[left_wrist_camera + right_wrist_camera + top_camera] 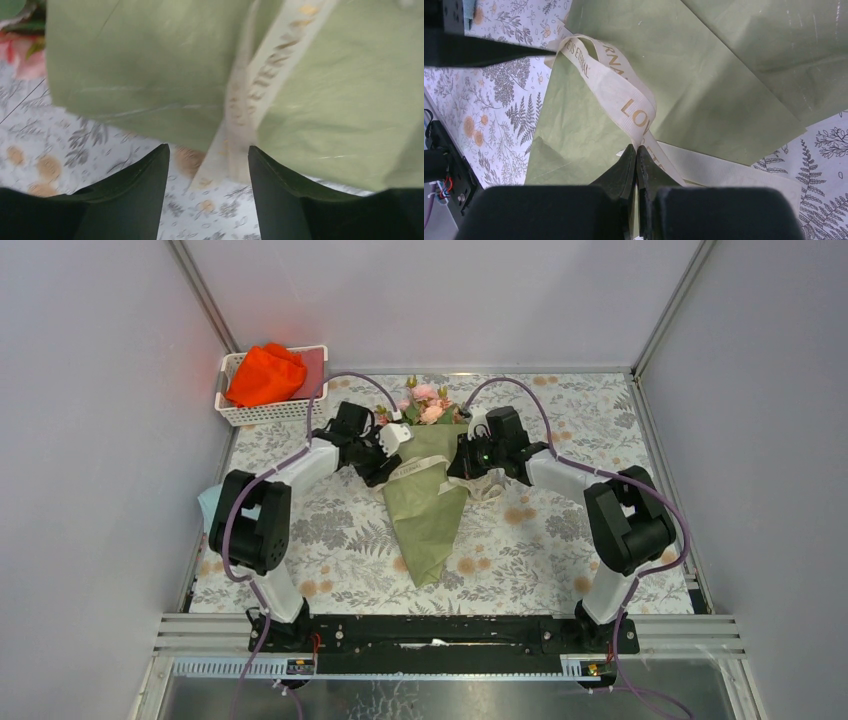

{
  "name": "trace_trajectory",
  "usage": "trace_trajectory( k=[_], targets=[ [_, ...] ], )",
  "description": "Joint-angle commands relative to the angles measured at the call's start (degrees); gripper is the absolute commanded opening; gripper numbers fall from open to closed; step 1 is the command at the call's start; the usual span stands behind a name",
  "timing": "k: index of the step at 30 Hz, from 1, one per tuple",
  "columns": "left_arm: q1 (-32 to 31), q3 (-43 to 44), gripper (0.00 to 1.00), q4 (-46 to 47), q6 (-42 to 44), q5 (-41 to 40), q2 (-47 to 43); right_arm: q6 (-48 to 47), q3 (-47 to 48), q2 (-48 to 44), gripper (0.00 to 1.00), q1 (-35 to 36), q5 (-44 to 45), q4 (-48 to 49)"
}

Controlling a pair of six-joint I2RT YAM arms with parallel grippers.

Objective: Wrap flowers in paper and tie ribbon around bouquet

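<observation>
Seen from above, the cone-shaped bouquet (425, 515) of olive-green paper lies on the flowery worktop (320, 530) between the two arms. Its small pink roses (425, 400) peek out at the far end.

In the left wrist view, the left claw (208, 148) is open wide and holds nothing. The flat cream ribbon (260, 80) with gold letters runs over the paper just past its tips.

In the right wrist view, the right claw (637, 147) is pinched shut on the ribbon, which loops across the paper.

The wrapping looks done, so I think this is the tying step. Next, the left claw should grab a loose bit of ribbon and pull gently.
</observation>
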Motion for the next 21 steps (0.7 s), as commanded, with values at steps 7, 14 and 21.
trace_trajectory(
  k=[7,14,21],
  targets=[
    [-5.0,5.4,0.47,0.0,-7.7,-1.1,2.2,0.9,1.9,-0.9,0.05,-0.3,0.5,1.1],
    [-7.0,5.3,0.01,-0.9,-7.3,-3.9,2.1,0.9,1.5,-1.4,0.04,-0.4,0.7,1.4],
    [-8.9,3.2,0.0,-3.9,-9.4,-2.3,-5.8,1.1,2.0,-0.4,0.04,-0.4,1.9,1.4]
  ],
)
